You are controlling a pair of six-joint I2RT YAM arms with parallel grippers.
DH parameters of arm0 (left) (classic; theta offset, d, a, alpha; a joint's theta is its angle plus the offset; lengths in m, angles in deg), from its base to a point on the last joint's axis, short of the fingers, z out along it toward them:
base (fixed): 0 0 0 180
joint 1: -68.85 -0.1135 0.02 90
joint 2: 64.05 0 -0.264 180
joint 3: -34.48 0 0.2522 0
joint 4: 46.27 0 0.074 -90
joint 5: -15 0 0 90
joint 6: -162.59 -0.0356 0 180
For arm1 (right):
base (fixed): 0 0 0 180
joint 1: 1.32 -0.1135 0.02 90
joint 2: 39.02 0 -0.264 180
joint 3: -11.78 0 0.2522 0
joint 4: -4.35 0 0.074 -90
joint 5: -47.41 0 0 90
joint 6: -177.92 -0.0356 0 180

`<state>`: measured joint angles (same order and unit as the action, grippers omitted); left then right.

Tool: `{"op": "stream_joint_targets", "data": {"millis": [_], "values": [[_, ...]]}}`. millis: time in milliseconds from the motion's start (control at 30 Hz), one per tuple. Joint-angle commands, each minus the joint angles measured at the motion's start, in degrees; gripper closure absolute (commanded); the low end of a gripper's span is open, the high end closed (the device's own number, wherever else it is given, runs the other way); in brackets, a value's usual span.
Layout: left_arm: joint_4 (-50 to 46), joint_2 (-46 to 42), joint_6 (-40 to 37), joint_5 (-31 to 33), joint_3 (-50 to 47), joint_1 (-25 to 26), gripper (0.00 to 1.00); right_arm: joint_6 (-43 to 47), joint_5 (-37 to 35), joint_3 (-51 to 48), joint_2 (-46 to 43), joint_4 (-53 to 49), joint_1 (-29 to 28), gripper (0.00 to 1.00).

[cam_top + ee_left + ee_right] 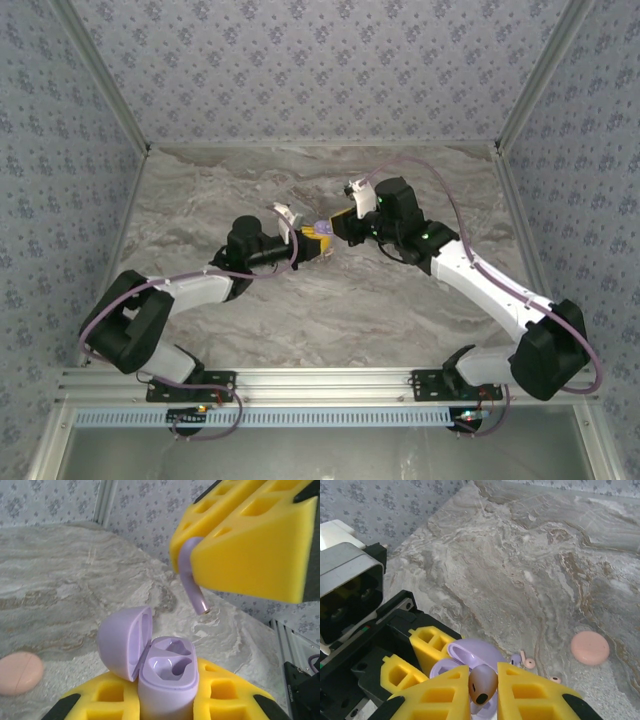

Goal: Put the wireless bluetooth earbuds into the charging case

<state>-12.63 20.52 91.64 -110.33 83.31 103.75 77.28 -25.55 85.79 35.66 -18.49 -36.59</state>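
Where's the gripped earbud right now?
In the left wrist view, the earbud hangs pinched in the right hand at upper right, just above and apart from the open case in the left hand.

The left gripper and the right gripper are set tip to tip near the middle of the table, with the left gripper on the left. The charging case is clamped between the left gripper's fingers, and its lid is swung open to the left in the left wrist view. The held earbud is clamped between the right gripper's fingers, above the case opening and apart from it, with the stem pointing downward. The loose earbud is laid on the table near the case, with two small pieces just beside it. The disc is laid on the table farther out on the same side, well apart from the case.
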Motion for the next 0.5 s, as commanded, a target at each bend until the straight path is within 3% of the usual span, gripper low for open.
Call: {"op": "stream_joint_targets", "data": {"millis": [0, 467], "values": [[5.25, 0.11, 0.47, -2.0, -0.06, 0.35, 0.97, 0.88, -1.28, 1.71, -2.06, 2.27, -0.68, 0.81], [5.03, -0.29, 3.55, -0.58, 2.32, 1.58, 0.97, 1.56, -3.46, 0.69, -4.17, 4.79, -2.14, 0.81]]}}
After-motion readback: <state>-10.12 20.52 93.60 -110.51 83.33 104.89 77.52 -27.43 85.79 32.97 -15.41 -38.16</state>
